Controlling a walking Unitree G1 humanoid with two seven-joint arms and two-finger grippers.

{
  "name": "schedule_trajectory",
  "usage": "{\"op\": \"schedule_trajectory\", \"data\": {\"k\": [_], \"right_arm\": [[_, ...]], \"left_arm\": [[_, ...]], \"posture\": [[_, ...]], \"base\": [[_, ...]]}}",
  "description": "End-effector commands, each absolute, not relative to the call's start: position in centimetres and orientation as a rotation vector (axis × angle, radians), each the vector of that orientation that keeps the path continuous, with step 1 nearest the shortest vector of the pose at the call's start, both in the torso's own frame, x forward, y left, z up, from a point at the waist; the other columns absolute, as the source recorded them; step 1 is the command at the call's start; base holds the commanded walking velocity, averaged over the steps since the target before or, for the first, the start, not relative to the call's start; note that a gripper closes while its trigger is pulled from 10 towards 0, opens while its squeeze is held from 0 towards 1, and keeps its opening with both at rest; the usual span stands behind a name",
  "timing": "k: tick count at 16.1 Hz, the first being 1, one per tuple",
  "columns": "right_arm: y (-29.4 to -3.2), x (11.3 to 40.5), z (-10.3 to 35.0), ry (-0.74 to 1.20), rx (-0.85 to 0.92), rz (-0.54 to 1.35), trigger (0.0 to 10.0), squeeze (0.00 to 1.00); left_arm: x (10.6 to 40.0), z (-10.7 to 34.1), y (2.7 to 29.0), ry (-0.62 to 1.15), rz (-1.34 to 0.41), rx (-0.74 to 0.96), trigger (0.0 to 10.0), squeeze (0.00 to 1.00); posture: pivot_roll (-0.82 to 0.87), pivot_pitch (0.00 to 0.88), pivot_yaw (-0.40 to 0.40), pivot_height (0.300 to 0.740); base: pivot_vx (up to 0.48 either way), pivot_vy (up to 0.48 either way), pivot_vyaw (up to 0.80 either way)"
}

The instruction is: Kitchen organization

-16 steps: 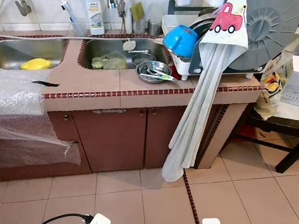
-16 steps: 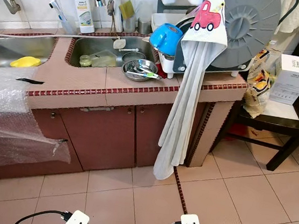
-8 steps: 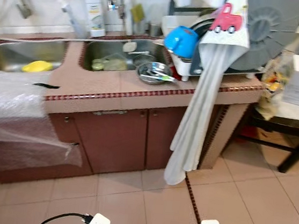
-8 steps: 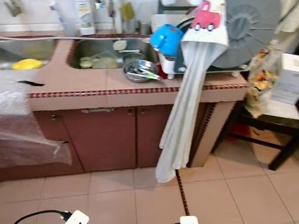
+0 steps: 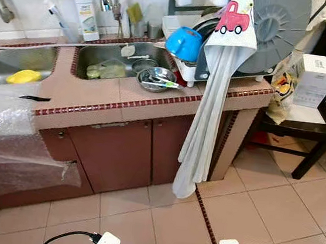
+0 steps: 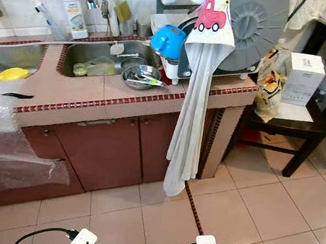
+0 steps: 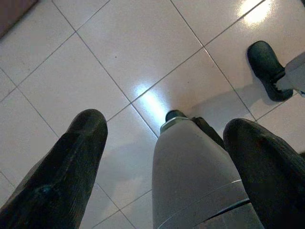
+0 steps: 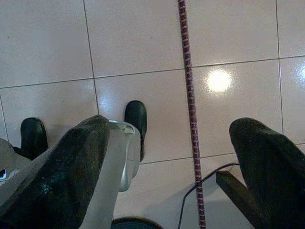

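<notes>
Left claw (image 7: 164, 162) hangs over the floor tiles (image 7: 143, 43), fingers spread wide, holding nothing; right claw (image 8: 167, 167) likewise, open and empty. Up ahead, the tiled tabletop (image 5: 95, 94) carries a steel bowl (image 5: 156, 78) by the sink (image 5: 117, 58), a blue bowl (image 5: 184, 43) on the dish rack beside it.

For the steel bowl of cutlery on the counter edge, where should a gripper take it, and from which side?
Probably pinch the steel bowl by its near rim, coming from above on the robot's side: the rim is thin and exposed there, while the cutlery crosses its middle and the sink lies behind.
</notes>
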State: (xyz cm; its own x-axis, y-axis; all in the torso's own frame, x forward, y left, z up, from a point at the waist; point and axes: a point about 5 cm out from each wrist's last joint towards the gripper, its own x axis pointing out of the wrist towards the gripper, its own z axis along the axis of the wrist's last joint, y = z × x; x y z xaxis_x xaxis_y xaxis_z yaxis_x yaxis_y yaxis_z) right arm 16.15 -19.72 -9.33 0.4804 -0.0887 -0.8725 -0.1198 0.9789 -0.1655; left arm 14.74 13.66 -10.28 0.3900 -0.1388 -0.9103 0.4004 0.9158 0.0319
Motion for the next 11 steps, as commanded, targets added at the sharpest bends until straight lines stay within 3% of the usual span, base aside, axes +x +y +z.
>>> {"op": "schedule_trajectory", "data": {"k": [1,11], "right_arm": [[-19.42,16.15,-9.39,1.079,-0.209,0.023,10.0,0.00],[-19.25,16.09,-9.44,1.082,-0.205,0.027,10.0,0.00]], "left_arm": [[14.80,-10.27,14.07,1.126,-0.345,0.277,10.0,0.00],[14.83,-10.26,14.27,1.129,-0.343,0.279,10.0,0.00]], "posture": [[0.00,0.000,0.105,0.740],[0.00,0.000,0.106,0.740]], "base": [[0.000,0.000,-0.74],[0.000,0.000,-0.73]]}}
